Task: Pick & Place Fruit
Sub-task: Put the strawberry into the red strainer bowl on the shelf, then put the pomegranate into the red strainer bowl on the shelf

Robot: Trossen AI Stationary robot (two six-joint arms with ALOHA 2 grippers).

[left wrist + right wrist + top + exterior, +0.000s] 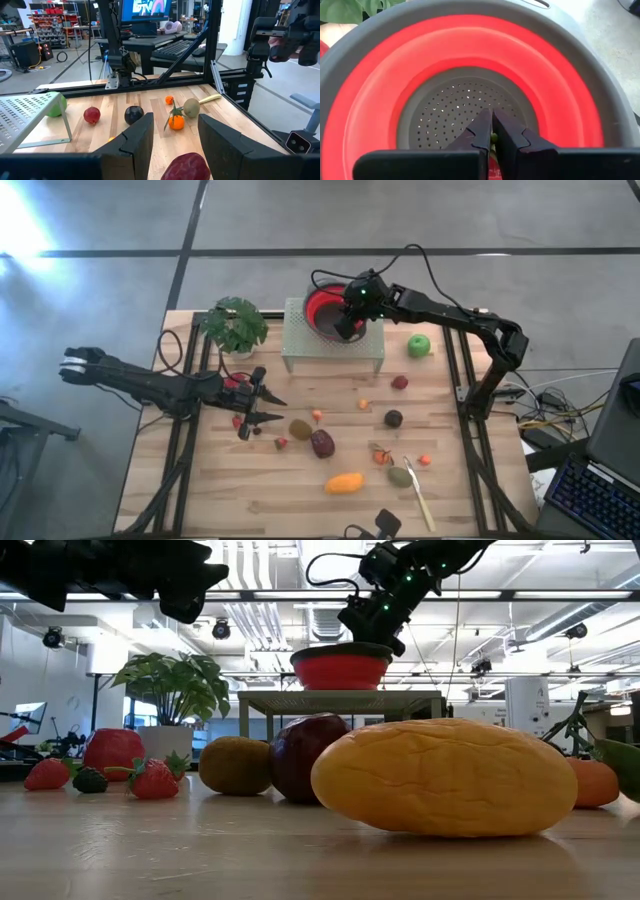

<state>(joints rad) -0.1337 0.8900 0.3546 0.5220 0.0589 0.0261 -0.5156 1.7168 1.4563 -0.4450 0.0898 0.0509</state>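
A red colander bowl point(318, 306) with a grey perforated bottom point(445, 112) stands on a white perforated stand point(300, 345) at the table's far side. My right gripper point(348, 323) hangs over the bowl, slanting down into it, shut on a small greenish bit point(493, 138). Loose fruit lies on the wooden table: a green apple point(419, 346), an orange oval point(344, 483), a maroon oval point(322, 443), a dark one point(393, 418) and small red berries. My left gripper point(266, 409) hovers level at the table's left, open and holding nothing, with the maroon oval point(187, 167) just ahead and below it. My right gripper pinches a small greenish bit point(493, 138) between its two fingertips, slanting down from above the bowl's bottom. Red shows in the gap under it; whether that is the fruit's body or the bowl's wall cannot be told. The piece is clear of the bowl's bottom.
A leafy potted plant point(236, 326) stands left of the stand. A slim pale utensil point(419, 498) lies near the front right, beside an olive-green fruit point(399, 476). Black frame posts run along both table sides. A dark object point(380, 525) sits at the near edge.
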